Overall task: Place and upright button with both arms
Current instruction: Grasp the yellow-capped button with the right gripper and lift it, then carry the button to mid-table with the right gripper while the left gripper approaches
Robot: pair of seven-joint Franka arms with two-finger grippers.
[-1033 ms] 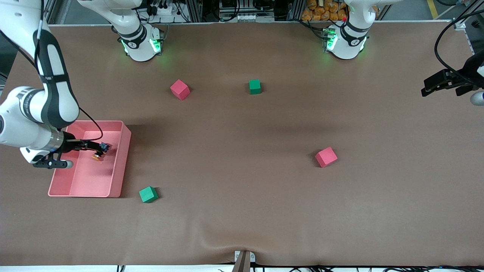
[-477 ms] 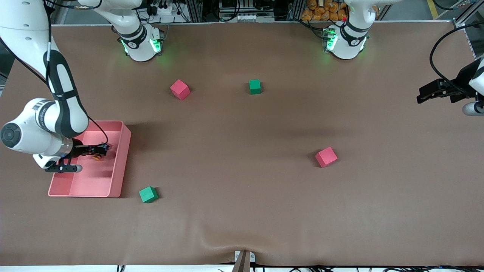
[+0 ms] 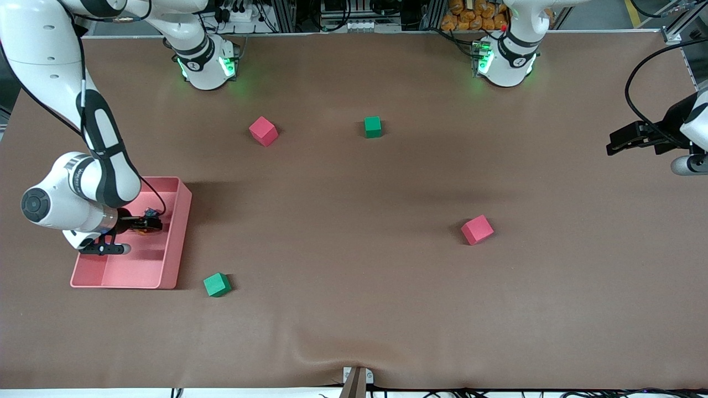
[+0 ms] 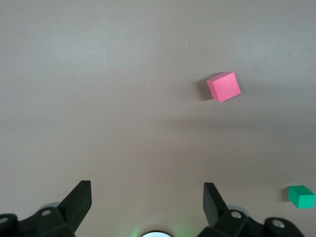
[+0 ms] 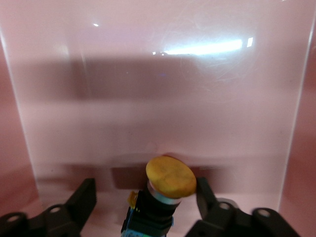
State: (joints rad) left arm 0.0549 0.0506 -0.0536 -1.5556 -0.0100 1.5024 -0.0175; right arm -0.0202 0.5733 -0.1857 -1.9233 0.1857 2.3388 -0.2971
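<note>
The button (image 5: pixel 170 177), with an orange cap on a black body and a bluish end, lies tilted on the floor of the pink bin (image 3: pixel 180 232). In the front view only its bluish end (image 3: pixel 149 212) shows clearly. My right gripper (image 5: pixel 146 197) is down in the bin with the button between its fingers; the cap sits close to one finger (image 5: pixel 207 197) and a gap remains at the other. The right gripper (image 3: pixel 150 223) is open. My left gripper (image 3: pixel 615 142) hangs open and empty over the left arm's end of the table, its open fingers (image 4: pixel 79 197) showing in the left wrist view.
Two pink cubes (image 3: pixel 263 131) (image 3: pixel 477 229) and two green cubes (image 3: pixel 373 126) (image 3: pixel 217 284) lie on the brown table. The left wrist view shows a pink cube (image 4: pixel 223 86) and a green cube (image 4: pixel 301 196). The bin walls (image 5: pixel 301 123) stand close around the right gripper.
The right arm has lowered its gripper into the bin around the button, and its fingers have started to narrow. The left gripper has drifted slightly over the table.
</note>
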